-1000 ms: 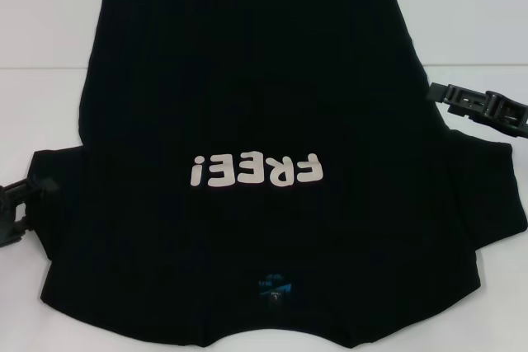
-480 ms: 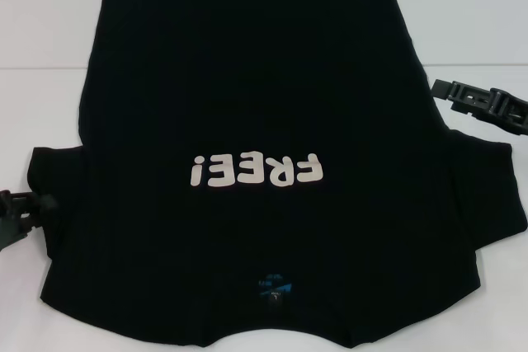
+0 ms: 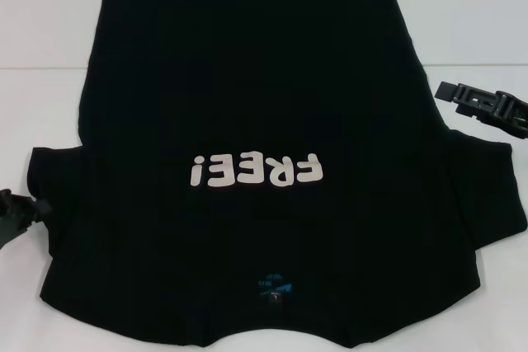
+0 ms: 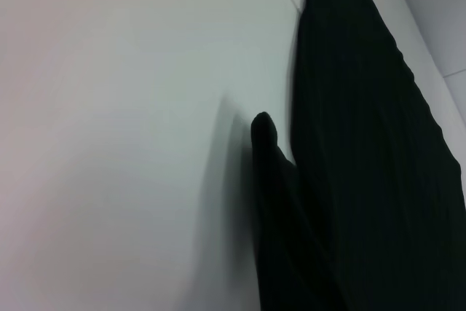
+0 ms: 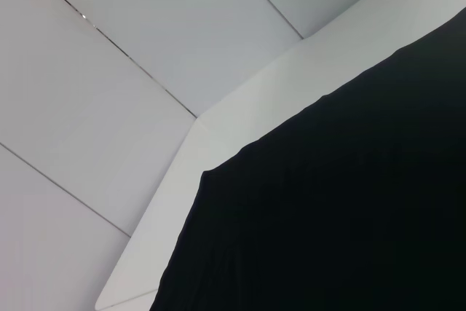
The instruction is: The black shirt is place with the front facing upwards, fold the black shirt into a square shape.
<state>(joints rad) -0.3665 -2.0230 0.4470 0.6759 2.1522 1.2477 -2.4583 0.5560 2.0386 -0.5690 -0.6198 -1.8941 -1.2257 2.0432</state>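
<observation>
- Large plain black cloth T-shirt (image 3: 256, 113) spread flat, front up, on a white tabletop (image 3: 41, 63), pale "FREE!" lettering (image 3: 254, 172) reading upside down in the head view, small blue neck label (image 3: 275, 284) at the near edge, hem at the far edge.
- Both short sleeves spread outward, one toward each gripper; a raised fold in the left one.
- Left gripper (image 3: 18, 214), a black jointed claw, low over the tabletop at the robot's left edge of the head view, just beside the tip of the left sleeve (image 3: 49, 191); touching the cloth or just clear of it: cannot tell.
- Fingers of the left gripper small and dark near the picture's edge; closed.
- Seen from the left wrist: sleeve edge of the black shirt (image 4: 364, 180) raised off the white surface, one rounded lobe of dark cloth (image 4: 266, 136) sticking out toward the bare tabletop; none of the gripper's own fingers in view.
- Right gripper (image 3: 487, 107), also black and jointed, lying long and level above the tabletop, just off the shirt's right side, slightly beyond the right sleeve (image 3: 487, 187) and apart from it.
- Nothing between its fingers; parted or together: cannot tell.
- Seen from the right wrist: a far corner of the black shirt (image 5: 342, 202) over the white table edge (image 5: 182, 180), pale wall panels (image 5: 145, 41) behind; no fingers in view.
</observation>
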